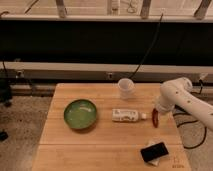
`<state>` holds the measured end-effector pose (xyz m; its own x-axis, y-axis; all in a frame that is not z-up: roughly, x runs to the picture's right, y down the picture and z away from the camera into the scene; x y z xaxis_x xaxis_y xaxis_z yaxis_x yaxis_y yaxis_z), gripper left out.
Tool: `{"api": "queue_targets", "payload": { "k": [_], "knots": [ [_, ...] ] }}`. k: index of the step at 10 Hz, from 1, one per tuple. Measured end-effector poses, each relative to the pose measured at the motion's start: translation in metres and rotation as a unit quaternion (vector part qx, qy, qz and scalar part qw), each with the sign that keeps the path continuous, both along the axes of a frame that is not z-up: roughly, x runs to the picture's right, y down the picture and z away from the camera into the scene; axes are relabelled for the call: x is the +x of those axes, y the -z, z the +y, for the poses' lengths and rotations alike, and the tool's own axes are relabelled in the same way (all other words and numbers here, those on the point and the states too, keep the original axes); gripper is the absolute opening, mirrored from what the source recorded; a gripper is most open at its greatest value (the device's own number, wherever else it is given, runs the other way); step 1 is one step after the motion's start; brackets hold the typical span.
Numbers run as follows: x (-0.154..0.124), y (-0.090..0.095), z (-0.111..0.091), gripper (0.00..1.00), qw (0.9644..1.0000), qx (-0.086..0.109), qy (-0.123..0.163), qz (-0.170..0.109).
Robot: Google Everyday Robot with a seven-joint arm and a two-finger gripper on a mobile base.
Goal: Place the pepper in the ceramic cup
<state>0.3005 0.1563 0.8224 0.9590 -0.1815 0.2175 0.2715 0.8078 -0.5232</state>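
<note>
The pepper is a small dark red sliver just right of the white tube's cap, on the right side of the wooden table. My gripper is at the end of the white arm coming in from the right, directly over the pepper's top end but still some way above it. The arm hides the gripper's tips. The ceramic cup is small, white and upright at the table's back edge, up and to the left of the gripper.
A green bowl sits on the table's left half. A white squeeze tube lies at the middle. A black flat object lies near the front right corner. A dark rail and cables run behind the table.
</note>
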Motion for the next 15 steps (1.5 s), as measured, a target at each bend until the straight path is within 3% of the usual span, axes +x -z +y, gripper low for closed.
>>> {"api": "queue_targets", "payload": {
  "k": [2, 3, 7, 9, 11, 15],
  "knots": [
    [0.002, -0.002, 0.003, 0.8, 0.9998, -0.002, 0.01, -0.016],
    [0.007, -0.011, 0.006, 0.8, 0.9972, -0.008, 0.052, -0.053],
    [0.012, -0.025, 0.009, 0.8, 0.9884, -0.018, 0.12, -0.092],
    [0.015, -0.033, 0.014, 0.8, 0.9835, -0.027, 0.146, -0.104],
    [0.02, -0.041, 0.017, 0.78, 0.9813, -0.04, 0.155, -0.107],
    [0.027, -0.046, 0.018, 0.37, 0.9801, -0.06, 0.15, -0.116]
  ]
}}
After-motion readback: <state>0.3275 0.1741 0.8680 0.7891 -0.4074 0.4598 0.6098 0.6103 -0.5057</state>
